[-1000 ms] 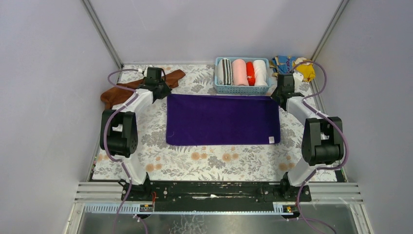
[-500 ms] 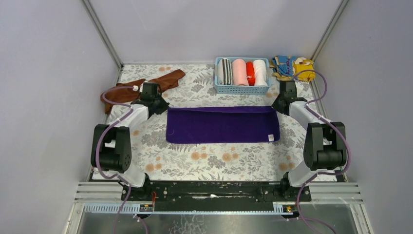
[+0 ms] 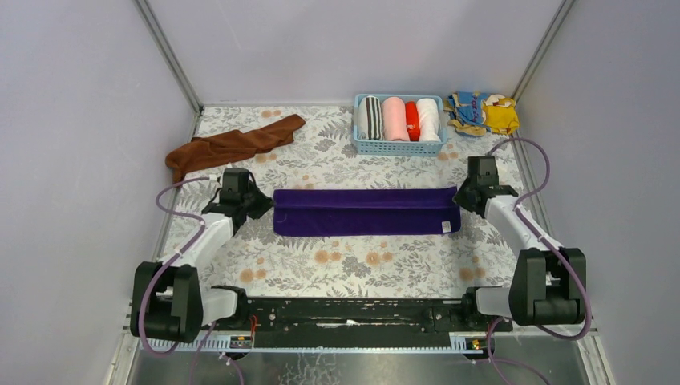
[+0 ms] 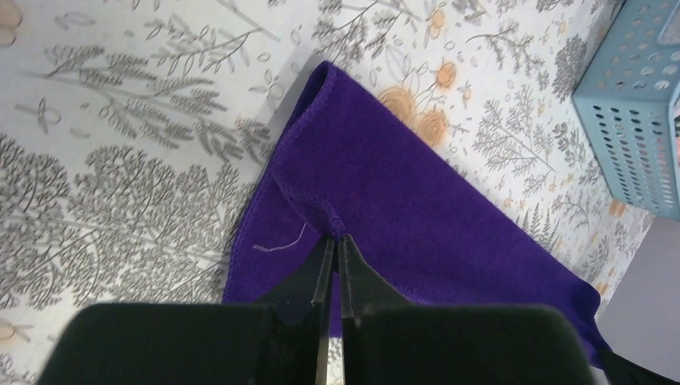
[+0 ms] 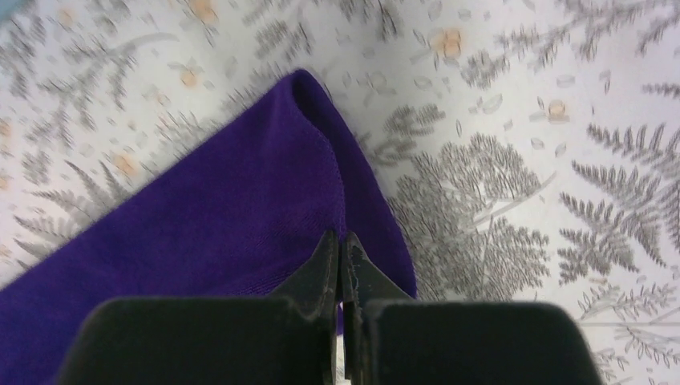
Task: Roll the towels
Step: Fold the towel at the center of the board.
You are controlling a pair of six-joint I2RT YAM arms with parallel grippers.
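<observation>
The brown towel [image 3: 232,144] lies bunched at far left, not yet rolled. The left gripper [image 4: 335,238] is clamped on the left corner of the purple towel [image 3: 361,215], which lies doubled lengthwise between the arms. The right gripper [image 5: 343,238] pinches its right corner. Recommended: lower both corners level, edges matched, then release together.

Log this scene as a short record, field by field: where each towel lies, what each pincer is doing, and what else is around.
purple towel: long narrow band in the middle, top layer folded over
left pincer: shut on the purple towel's left-end edge
right pincer: shut on its right-end edge
brown towel: crumpled at far left, untouched
basket: far side, holding four rolled towels
patterned cloth: far right corner, beside the basket
rolling: not yet done on either towel
</observation>
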